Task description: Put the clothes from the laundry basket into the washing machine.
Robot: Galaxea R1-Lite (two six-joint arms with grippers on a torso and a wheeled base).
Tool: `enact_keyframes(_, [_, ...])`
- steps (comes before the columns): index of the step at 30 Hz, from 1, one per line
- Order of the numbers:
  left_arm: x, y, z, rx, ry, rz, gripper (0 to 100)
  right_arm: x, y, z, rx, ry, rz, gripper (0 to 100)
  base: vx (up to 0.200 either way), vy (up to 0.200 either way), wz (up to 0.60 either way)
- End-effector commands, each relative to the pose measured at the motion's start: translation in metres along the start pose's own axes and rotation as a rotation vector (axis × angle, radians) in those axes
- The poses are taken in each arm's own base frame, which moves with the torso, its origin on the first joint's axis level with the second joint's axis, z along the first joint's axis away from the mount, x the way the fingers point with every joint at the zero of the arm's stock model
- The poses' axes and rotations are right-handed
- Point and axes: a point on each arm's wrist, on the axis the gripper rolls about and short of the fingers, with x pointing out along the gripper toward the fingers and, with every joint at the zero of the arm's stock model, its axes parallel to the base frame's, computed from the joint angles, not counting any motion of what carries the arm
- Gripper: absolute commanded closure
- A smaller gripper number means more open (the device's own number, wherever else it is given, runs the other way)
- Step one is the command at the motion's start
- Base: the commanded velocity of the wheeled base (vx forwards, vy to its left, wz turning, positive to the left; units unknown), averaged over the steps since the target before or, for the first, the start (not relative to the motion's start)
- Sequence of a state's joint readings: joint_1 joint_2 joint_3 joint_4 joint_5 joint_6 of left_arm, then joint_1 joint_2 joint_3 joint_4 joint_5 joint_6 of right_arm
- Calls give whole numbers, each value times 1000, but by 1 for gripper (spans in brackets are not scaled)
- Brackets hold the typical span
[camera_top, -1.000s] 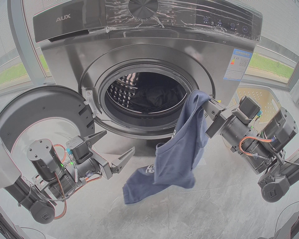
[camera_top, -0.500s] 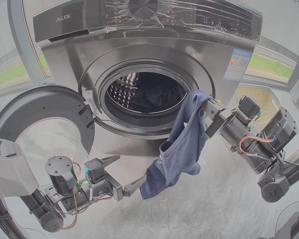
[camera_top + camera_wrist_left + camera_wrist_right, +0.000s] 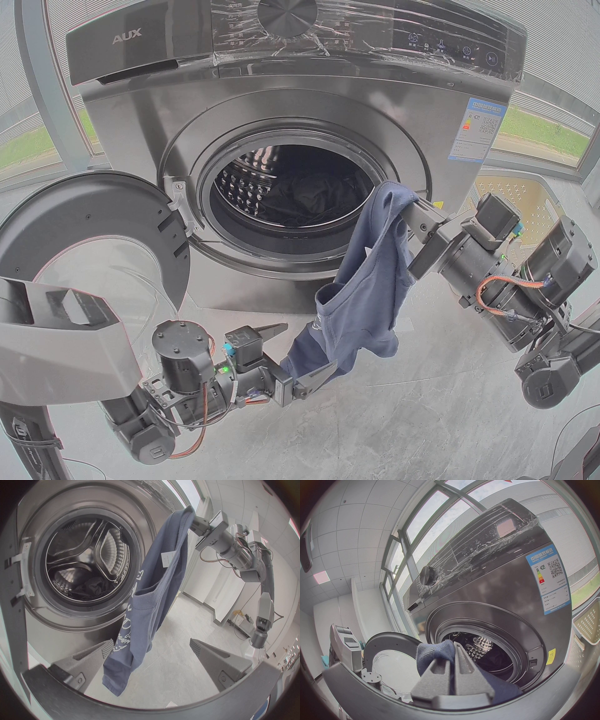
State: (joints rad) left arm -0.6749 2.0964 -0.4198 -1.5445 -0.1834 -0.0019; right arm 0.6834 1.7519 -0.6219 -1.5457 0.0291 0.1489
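Head view: your shirt [image 3: 369, 281] hangs before the open washer [image 3: 300, 94], its top pinched tight in your right pincer [image 3: 409, 209]. Its white print [image 3: 125, 633] and small tag [image 3: 167, 558] are too small to read. Your left pincer [image 3: 297, 352] gapes wide around the lower hem.

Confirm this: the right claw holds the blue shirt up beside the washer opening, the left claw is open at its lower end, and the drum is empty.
The drum is not empty: the head view shows a dark garment lying in it. The rest holds: right claw gripping the blue shirt beside the washer opening, left claw open at its lower end.
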Motion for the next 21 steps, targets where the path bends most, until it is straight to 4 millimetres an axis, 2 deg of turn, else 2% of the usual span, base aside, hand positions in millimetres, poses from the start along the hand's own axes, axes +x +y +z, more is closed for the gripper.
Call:
enact_keyframes(1, [26, 5, -14, -25, 3, -4, 0, 0, 3, -2, 5, 4, 9, 100, 0, 0, 0])
enact_keyframes(9, [57, 19, -31, -24, -7, 25, 0, 1, 3, -4, 6, 9, 9, 100, 0, 0, 0])
enact_keyframes(14, [69, 28, -30, -22, -39, 41, 0, 1, 3, -5, 8, 14, 9, 100, 0, 0, 0])
enact_keyframes(15, [71, 30, -31, -20, -44, 48, 100, 1, 3, -5, 8, 14, 10, 100, 0, 0, 0])
enact_keyframes(21, [76, 33, -25, -15, -77, 53, 100, 0, 2, -7, 7, 21, 8, 100, 0, 0, 0])
